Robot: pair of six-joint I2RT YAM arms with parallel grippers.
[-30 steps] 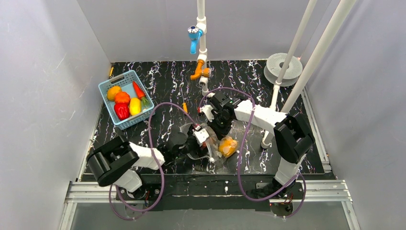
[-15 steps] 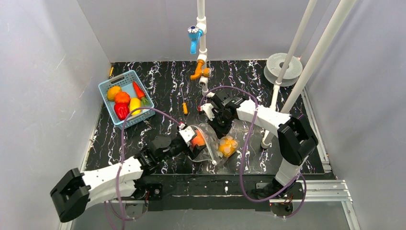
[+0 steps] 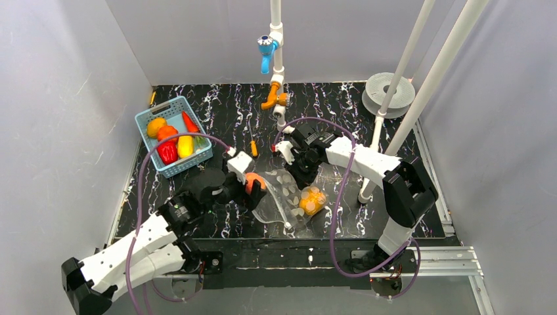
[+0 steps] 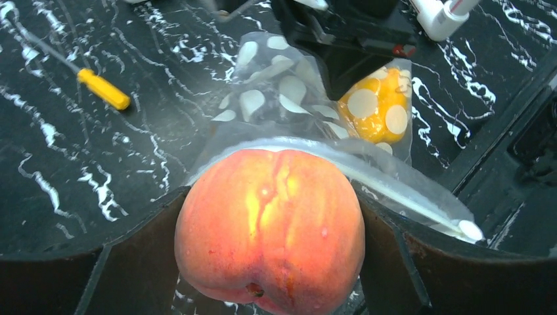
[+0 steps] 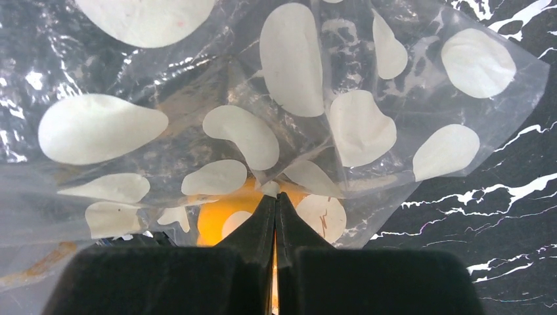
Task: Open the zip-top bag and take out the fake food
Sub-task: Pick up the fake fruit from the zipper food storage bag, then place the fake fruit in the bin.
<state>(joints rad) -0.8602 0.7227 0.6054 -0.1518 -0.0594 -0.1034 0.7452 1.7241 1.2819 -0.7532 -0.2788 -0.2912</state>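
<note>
The zip-top bag (image 3: 287, 195) lies on the black marbled table (image 3: 341, 108) near its front edge, between my two arms, its clear dotted film crumpled and its mouth turned toward the left arm. A yellow piece (image 3: 311, 200) sits inside it at the closed end, showing through the white dots. My right gripper (image 3: 303, 178) comes down on the bag's far side with its fingers pressed together on a fold of the film, and its wrist view shows the tips meeting through the plastic. Right at the bag's mouth, my left gripper (image 3: 253, 187) clamps a peach (image 4: 270, 230) between wide-set fingers, the bag's rim curving just behind it. A small yellow-handled screwdriver (image 3: 253, 147) lies just beyond on the table. Well apart at the far left, the light blue basket (image 3: 189, 165) holds several fruit and vegetable pieces (image 3: 169, 141).
</note>
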